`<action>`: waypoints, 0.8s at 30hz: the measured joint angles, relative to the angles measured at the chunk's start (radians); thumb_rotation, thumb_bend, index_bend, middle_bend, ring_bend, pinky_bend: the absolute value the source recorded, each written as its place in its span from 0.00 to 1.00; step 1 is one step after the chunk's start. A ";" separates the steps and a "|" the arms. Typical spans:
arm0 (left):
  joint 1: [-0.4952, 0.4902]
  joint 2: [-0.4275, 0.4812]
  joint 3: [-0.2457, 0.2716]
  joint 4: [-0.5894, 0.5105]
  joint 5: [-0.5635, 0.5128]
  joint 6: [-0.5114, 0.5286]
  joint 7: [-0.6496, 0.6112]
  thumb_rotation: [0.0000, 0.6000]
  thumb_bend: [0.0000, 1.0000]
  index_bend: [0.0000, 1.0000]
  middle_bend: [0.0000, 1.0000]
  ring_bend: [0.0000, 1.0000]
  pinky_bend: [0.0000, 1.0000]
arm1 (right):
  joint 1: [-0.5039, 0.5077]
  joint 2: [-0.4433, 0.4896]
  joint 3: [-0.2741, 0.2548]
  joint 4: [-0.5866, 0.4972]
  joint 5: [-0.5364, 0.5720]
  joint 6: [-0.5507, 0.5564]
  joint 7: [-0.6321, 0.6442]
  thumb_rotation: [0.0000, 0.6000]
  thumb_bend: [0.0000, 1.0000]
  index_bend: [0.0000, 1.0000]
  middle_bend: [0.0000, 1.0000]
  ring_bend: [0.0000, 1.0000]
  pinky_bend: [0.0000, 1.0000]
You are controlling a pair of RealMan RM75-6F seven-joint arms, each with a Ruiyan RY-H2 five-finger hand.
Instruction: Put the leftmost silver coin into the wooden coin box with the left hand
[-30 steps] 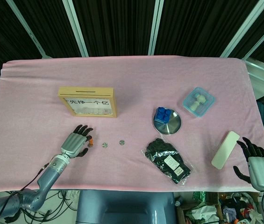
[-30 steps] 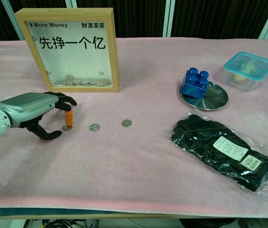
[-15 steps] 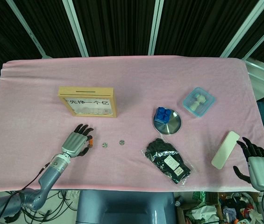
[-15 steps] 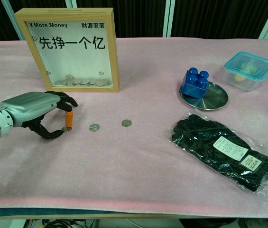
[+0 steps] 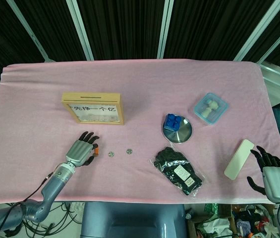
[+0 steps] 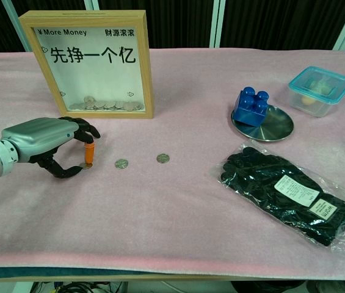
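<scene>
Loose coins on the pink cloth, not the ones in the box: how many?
3, in a row before the wooden coin box: leftmost coin between the left hand fingertips, middle coin, right coin. None looks hidden.

From above, the counter (image 5: 144, 74) is covered in pink cloth, with the wooden coin box (image 5: 93, 107) standing left of centre and the left hand (image 5: 81, 151) lying below it, its dark fingers (image 5: 89, 137) pointing up toward the box and an orange tip beside the leftmost silver coin (image 5: 96, 153). Two more coins (image 5: 111, 153) lie in a row to the right, then a packaged pair of black gloves (image 5: 178, 170), with a blue block (image 5: 171, 121) on a round metal dish (image 5: 180, 131) and a lidded clear container (image 5: 210, 107) above them. At the lower right edge the right hand (image 5: 273, 176) rests with fingers spread, just beside a white flat bar (image 5: 239, 159) but apart from it.
</scene>
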 measured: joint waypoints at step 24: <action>-0.028 -0.004 -0.030 -0.004 -0.011 0.003 0.007 1.00 0.44 0.53 0.15 0.00 0.00 | 0.000 0.000 -0.003 -0.002 -0.004 -0.001 0.001 1.00 0.22 0.17 0.06 0.17 0.18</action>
